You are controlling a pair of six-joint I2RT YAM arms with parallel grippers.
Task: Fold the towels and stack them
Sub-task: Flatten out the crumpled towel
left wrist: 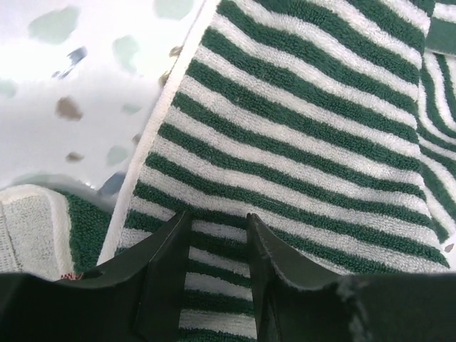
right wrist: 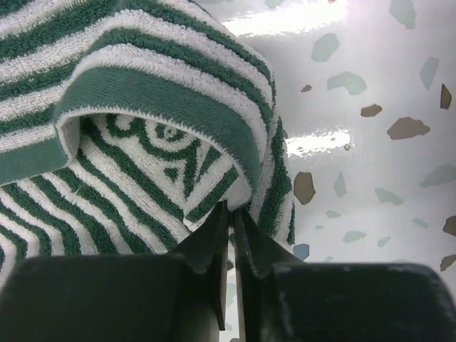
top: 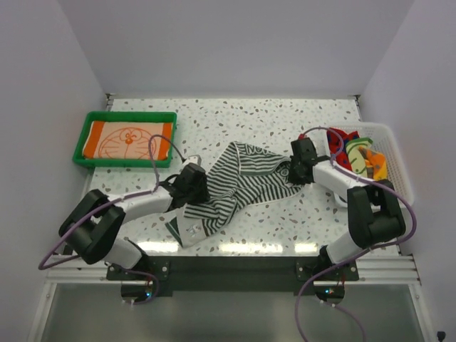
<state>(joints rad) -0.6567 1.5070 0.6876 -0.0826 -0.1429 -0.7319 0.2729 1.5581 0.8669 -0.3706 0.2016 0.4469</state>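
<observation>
The dark-green-and-white striped towel [top: 239, 187] lies crumpled across the middle of the table, with a lower corner folded near the front. My left gripper [top: 194, 178] sits over its left part. In the left wrist view the fingers [left wrist: 216, 217] stand apart with flat striped cloth [left wrist: 299, 121] showing between them. My right gripper [top: 296, 168] is at the towel's right corner. In the right wrist view its jaws [right wrist: 230, 208] are closed on a curled edge of the towel [right wrist: 142, 92]. The orange cartoon towel [top: 128, 140] lies flat in the green tray [top: 82, 142].
A white mesh basket [top: 392, 153] at the right edge holds a heap of red, green and orange cloths [top: 360, 157]. The green tray stands at the back left. White walls close in the table on three sides. Purple cables trail from both arms.
</observation>
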